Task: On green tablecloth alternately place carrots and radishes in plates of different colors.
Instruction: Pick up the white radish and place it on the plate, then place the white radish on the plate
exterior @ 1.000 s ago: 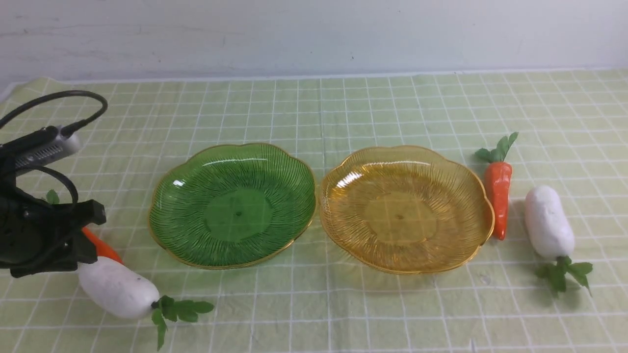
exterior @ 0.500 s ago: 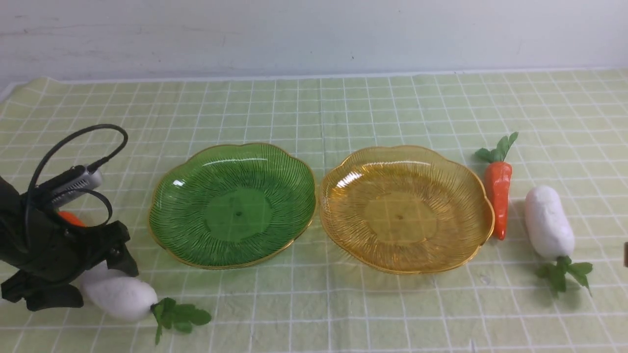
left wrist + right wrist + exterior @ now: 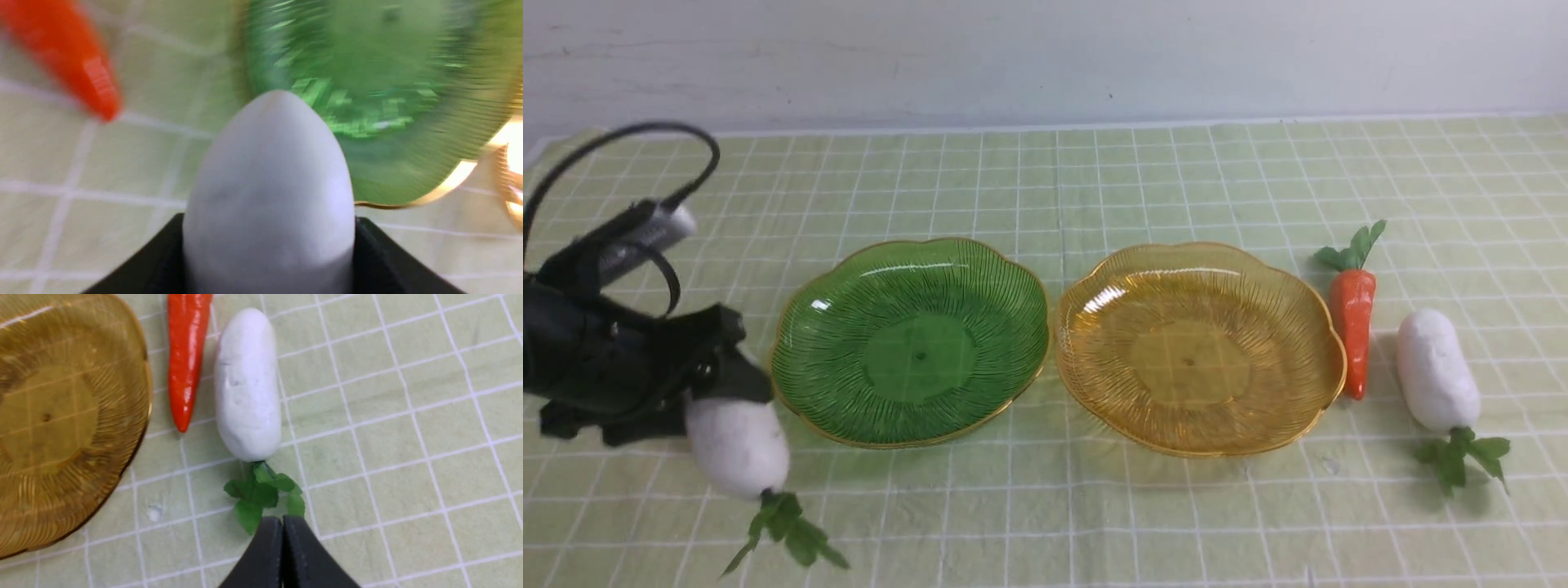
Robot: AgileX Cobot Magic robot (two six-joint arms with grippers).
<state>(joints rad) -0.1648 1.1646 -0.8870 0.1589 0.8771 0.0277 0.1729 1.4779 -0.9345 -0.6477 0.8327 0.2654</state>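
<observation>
My left gripper (image 3: 715, 396) is shut on a white radish (image 3: 739, 449) and holds it above the green tablecloth (image 3: 1054, 180), leaves hanging down, just left of the empty green plate (image 3: 911, 343). In the left wrist view the radish (image 3: 269, 171) fills the jaws, with a carrot (image 3: 61, 53) on the cloth beside it and the green plate (image 3: 367, 61) beyond. The empty amber plate (image 3: 1196, 351) sits to the right. A second carrot (image 3: 1352, 327) and radish (image 3: 1436, 371) lie right of it. My right gripper (image 3: 282, 528) is shut and empty, just short of that radish's (image 3: 247, 388) leaves.
A pale wall runs along the table's far edge. The two plates nearly touch in the middle. The right carrot (image 3: 186, 355) lies between the amber plate (image 3: 53, 416) and the right radish. The left carrot is hidden behind my left arm in the front view.
My left gripper dropped onto the left radish, shut on it and lifted it. The radish has swung so its leaves hang down. The right-hand things have not moved.
</observation>
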